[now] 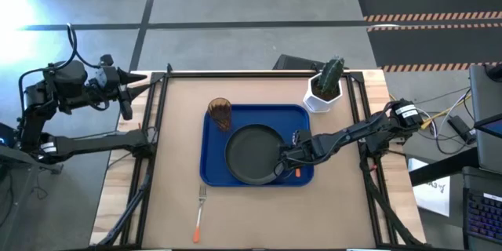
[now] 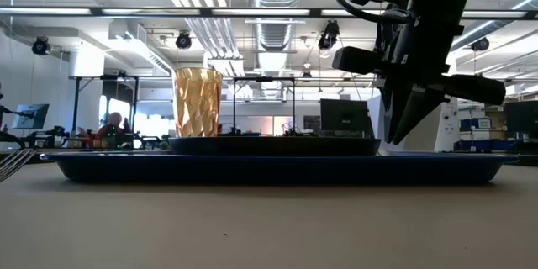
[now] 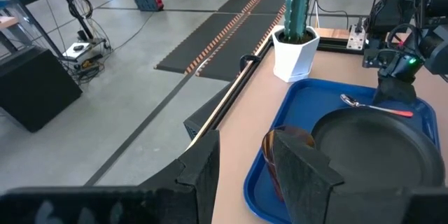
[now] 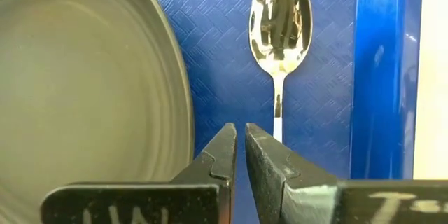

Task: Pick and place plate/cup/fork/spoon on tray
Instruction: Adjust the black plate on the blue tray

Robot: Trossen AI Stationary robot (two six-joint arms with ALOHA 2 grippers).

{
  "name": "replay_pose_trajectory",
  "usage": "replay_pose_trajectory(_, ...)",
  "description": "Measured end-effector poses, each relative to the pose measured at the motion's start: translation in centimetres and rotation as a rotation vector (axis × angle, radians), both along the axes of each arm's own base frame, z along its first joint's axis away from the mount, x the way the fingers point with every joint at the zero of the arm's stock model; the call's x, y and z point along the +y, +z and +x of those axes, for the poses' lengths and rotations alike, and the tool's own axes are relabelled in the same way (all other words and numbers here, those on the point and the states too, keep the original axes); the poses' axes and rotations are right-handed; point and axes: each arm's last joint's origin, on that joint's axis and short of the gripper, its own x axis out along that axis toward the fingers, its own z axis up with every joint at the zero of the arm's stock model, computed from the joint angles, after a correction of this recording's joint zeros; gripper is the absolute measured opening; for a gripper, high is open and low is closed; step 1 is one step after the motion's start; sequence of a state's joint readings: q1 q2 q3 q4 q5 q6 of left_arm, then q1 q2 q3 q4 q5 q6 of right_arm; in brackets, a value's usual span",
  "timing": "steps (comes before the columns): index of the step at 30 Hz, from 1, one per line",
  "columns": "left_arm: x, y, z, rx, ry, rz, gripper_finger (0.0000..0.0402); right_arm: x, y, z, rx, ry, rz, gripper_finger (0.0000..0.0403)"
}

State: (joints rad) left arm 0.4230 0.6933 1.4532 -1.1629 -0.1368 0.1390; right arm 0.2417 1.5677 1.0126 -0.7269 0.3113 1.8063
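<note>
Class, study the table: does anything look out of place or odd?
One thing: the fork lies on the bare table, off the tray, while the plate, cup and spoon sit on it. Nothing looks spilled or damaged.

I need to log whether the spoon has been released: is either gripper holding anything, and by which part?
No: the right gripper is empty, its nearly closed fingers above the spoon handle on the tray. The left gripper holds nothing.

arms: dark, jointed | right gripper [image 4: 240, 155]: black wedge-shaped fingers | left arm: looping black cables
</note>
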Motion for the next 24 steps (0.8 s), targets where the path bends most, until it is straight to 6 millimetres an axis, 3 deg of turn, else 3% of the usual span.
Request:
replay_pose_trajectory(7, 0.0, 0.0, 0.0, 0.003, -0.002, 0.005, 0.0116, 0.0, -0.7, 0.2, 0.014, -0.012, -0.007, 0.0022)
replay_pose_trajectory(16, 0.0, 0.0, 0.0, 0.003, -0.003, 0.005, 0.0116, 0.4, -3.6, 2.0, 0.03, -0.004, -0.017, 0.0022)
replay_pose_trajectory(24, 0.0, 0.0, 0.0, 0.003, -0.003, 0.005, 0.0116, 0.9, -3.3, 3.9, -0.009, 0.018, -0.026, 0.0022)
